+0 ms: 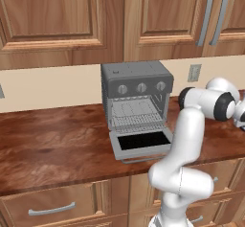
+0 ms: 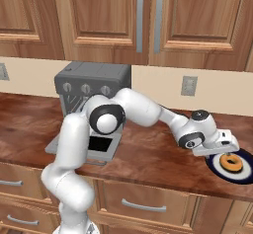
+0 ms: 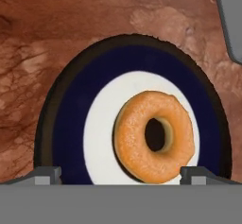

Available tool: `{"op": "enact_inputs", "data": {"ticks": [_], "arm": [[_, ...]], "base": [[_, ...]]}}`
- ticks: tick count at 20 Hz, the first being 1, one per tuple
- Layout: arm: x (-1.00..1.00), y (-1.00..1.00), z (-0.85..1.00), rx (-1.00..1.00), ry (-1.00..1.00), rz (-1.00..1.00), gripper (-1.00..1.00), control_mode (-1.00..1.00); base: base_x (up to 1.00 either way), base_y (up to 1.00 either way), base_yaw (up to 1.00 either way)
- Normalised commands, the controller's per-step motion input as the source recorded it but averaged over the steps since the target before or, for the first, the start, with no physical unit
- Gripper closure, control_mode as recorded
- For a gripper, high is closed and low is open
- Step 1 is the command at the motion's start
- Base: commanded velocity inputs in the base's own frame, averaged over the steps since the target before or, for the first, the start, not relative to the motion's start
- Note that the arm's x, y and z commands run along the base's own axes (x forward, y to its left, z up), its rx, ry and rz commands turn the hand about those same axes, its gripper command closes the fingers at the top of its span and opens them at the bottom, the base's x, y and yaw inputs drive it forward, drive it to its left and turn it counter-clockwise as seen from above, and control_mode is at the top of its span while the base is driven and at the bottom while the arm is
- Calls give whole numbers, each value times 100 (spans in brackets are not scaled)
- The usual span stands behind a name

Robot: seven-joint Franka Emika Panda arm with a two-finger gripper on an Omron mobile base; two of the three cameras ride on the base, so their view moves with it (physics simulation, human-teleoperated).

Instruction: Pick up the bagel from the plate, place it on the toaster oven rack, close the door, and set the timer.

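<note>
The tan-orange bagel (image 3: 153,135) lies flat on the white centre of the dark blue plate (image 3: 71,124), toward its right side. My gripper (image 3: 123,176) hovers just above it, open, with one fingertip (image 3: 45,175) left of the bagel and the other beyond its right edge. From the right base, the gripper (image 2: 227,151) hangs over the plate (image 2: 213,163) and bagel (image 2: 231,163) at the counter's right end. The grey toaster oven (image 1: 136,77) stands at the back. Its door (image 1: 143,141) lies dropped open and the wire rack (image 1: 136,120) is bare.
Three knobs (image 1: 141,87) sit in a row above the oven cavity. Wooden cabinets hang over the brown counter (image 1: 52,144), and a wall outlet (image 2: 189,86) is behind the plate. The plate sits close to the counter's front edge.
</note>
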Motion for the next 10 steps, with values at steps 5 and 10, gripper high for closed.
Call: {"op": "enact_inputs", "data": {"ticks": [5,10], "arm": [[21,-17,-15,0,0,0,-100,-100],[21,-20,-9,0,0,0,-100,-100]], "base": [[0,0,0],[0,0,0]]}}
